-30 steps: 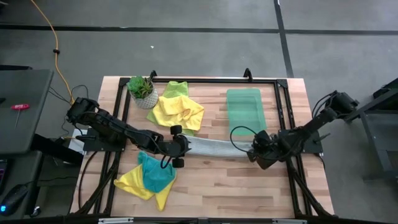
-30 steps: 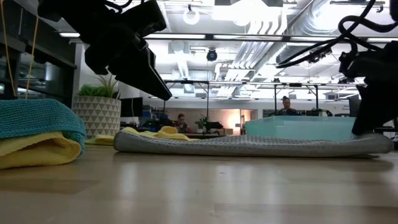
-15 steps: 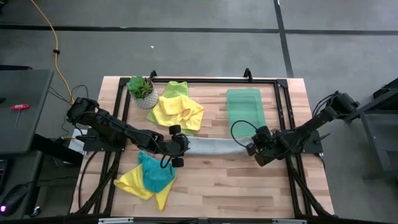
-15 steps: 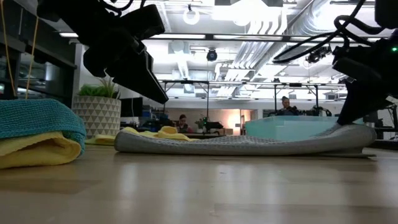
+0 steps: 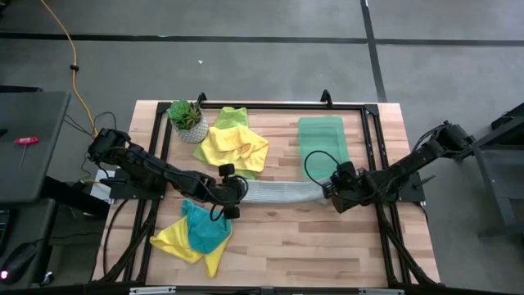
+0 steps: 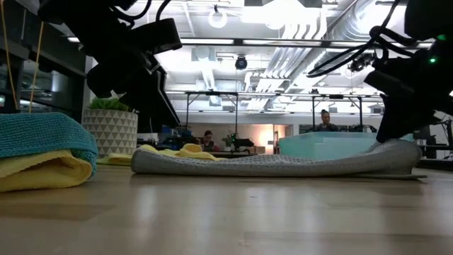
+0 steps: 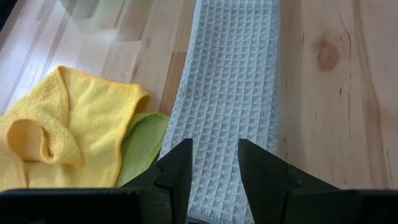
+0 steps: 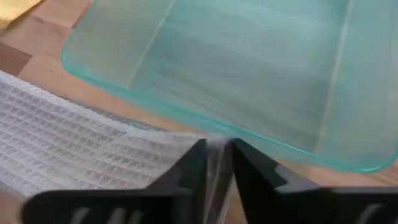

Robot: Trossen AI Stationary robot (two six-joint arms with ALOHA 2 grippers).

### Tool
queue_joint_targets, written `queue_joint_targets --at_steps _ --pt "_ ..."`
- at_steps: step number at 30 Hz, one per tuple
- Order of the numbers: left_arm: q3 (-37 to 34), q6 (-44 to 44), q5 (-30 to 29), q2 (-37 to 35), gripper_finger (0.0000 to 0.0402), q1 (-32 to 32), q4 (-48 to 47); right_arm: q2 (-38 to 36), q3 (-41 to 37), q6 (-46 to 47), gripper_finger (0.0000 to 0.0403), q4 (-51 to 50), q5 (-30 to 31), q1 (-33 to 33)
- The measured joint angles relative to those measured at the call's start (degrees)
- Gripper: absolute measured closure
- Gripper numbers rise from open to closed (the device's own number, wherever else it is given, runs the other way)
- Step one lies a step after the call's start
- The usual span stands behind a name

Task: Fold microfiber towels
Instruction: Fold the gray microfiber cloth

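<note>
A grey waffle towel (image 5: 278,192), folded into a long narrow strip, lies across the table's middle. My left gripper (image 7: 214,162) hovers open just above the strip's left end (image 6: 141,161), fingers on either side of the strip's middle line, touching nothing. My right gripper (image 8: 216,152) is at the strip's right end (image 6: 400,152), opening on it, right beside the green tray (image 8: 249,68). The strip rests flat on the wood except for that raised right end. My right gripper is opening, with the grey towel's right end (image 8: 202,146) still between its two fingers. The fingers slant down from the table's right side. That end is lifted a little off the wood (image 6: 403,150); the rest of the strip lies slack on the table. How many layers are between the fingers I cannot tell.
The translucent green tray (image 5: 321,141) stands just beyond the right gripper. A potted plant (image 5: 187,119) and a heap of yellow and lime towels (image 5: 233,146) lie at the far left. A teal towel on a yellow one (image 5: 201,233) lies near left. Bare wood spreads toward the near edge.
My right gripper has moved toward the table's left and slightly far, toward the tray, drawing the towel's right end with it and raising it, so the strip is shorter; its left end stayed put. My left gripper has tipped a little further down in place.
</note>
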Motion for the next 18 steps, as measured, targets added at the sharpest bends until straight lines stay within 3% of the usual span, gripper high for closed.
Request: queue_joint_targets --at_steps 9,13,18 --pt "0.00 1.28 -1.31 0.00 0.0284 0.00 -0.69 0.00 2.73 -7.90 0.0194 -0.27 -3.91 2.62" --pt "0.00 3.62 -1.63 0.00 0.0284 -0.08 -0.61 0.00 6.88 -17.51 0.0175 -0.18 -4.05 5.75" --pt "0.00 9.09 2.28 0.00 0.0284 -2.13 2.53 0.00 8.81 -27.19 0.0179 4.84 -3.84 9.14"
